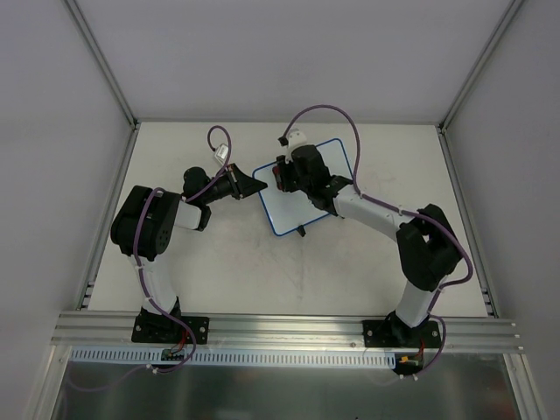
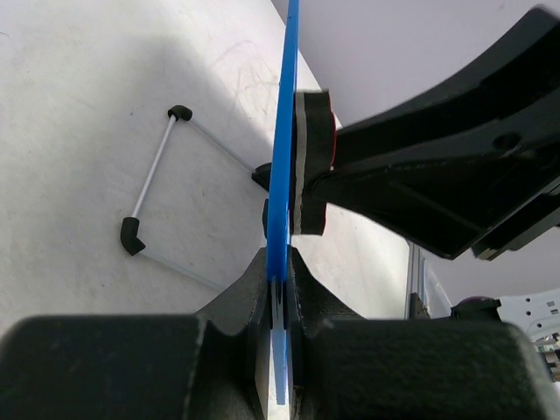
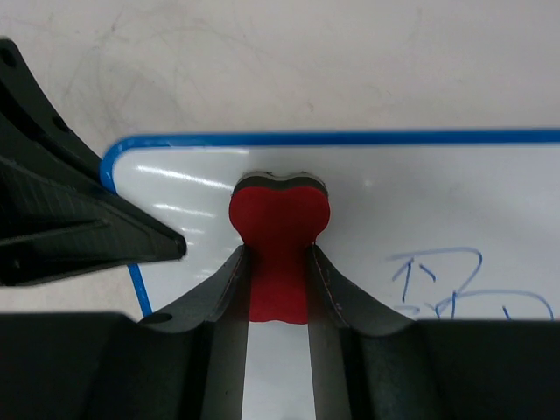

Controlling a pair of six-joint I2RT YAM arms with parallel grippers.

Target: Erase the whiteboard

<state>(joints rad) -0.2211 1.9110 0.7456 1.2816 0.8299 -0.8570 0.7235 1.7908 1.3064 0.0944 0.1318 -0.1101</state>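
Two firm grips: left gripper on whiteboard rim, right gripper on red eraser; table perhaps scuffed.

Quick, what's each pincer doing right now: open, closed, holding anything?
Left pincer: closed on the whiteboard, gripping its blue edge.
Right pincer: closed on the red eraser.

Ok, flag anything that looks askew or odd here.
The whiteboard sits askew, turned relative to the table, its rim pinched in the left tool. The right tool holds the red eraser against it. Nothing spilled or damaged.
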